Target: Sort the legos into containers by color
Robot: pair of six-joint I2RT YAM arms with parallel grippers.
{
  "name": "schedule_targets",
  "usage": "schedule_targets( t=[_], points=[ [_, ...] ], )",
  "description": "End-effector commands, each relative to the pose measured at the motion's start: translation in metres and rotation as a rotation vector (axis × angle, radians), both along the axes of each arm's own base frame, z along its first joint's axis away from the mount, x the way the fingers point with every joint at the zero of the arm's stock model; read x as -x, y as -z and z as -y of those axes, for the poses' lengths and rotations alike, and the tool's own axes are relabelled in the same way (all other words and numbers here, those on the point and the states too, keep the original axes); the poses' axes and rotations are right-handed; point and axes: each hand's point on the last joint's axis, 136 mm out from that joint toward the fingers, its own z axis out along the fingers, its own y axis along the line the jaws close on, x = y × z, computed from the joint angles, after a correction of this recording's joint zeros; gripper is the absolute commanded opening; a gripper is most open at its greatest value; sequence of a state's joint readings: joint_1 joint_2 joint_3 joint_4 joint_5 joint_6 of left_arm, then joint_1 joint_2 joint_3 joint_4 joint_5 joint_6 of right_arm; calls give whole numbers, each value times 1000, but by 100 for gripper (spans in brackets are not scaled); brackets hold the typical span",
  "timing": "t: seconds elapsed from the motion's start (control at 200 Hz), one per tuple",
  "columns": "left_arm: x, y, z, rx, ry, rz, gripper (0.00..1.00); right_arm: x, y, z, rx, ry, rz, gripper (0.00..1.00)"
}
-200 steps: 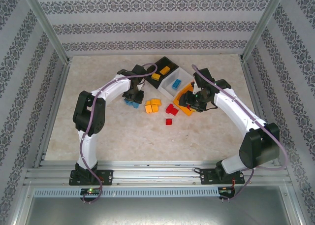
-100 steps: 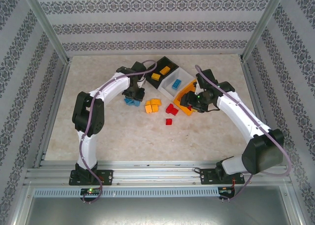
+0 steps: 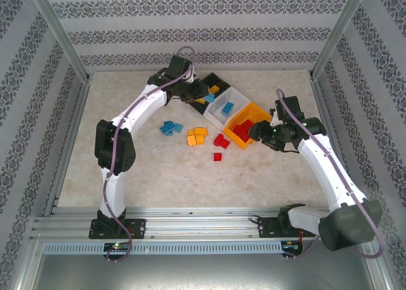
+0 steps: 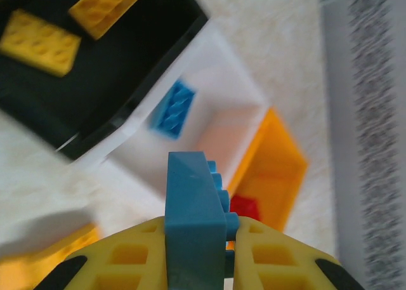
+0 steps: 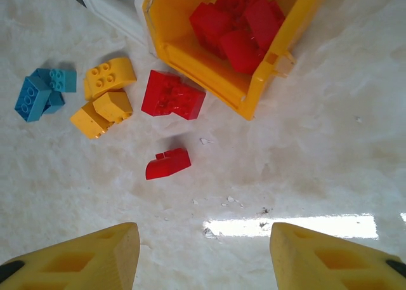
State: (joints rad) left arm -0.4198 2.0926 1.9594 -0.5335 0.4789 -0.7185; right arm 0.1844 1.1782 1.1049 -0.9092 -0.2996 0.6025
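Blue lego [image 4: 193,220] now held over the bins [image 4: 229,120], lifted off the table [image 3: 158,169]

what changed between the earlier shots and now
The left claw lifted a blue brick off the table pile and swung it away, up toward the white bin. The right claw, open, pulled back rightward off the orange bin. The remaining blue bricks, yellow bricks and loose red bricks stayed put.
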Motion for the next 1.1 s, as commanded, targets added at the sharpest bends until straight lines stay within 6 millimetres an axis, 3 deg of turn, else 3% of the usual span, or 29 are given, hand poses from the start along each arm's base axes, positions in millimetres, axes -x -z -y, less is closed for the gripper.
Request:
schedule_targets(
  t=[0.0, 0.445, 0.749, 0.869, 1.094],
  points=[
    [-29, -8, 38, 187, -43, 14, 22, 12, 3, 9, 14, 26, -10, 57],
    [-63, 53, 99, 157, -26, -46, 23, 27, 7, 19, -12, 71, -3, 57],
    [-65, 79, 101, 135, -48, -83, 27, 30, 12, 22, -16, 70, -14, 58],
    [-63, 86, 100, 126, -48, -107, 38, 30, 13, 23, -19, 70, -14, 58],
    [-55, 75, 99, 112, -31, -104, 49, 27, 17, 21, -37, 67, -17, 59]
  ],
)
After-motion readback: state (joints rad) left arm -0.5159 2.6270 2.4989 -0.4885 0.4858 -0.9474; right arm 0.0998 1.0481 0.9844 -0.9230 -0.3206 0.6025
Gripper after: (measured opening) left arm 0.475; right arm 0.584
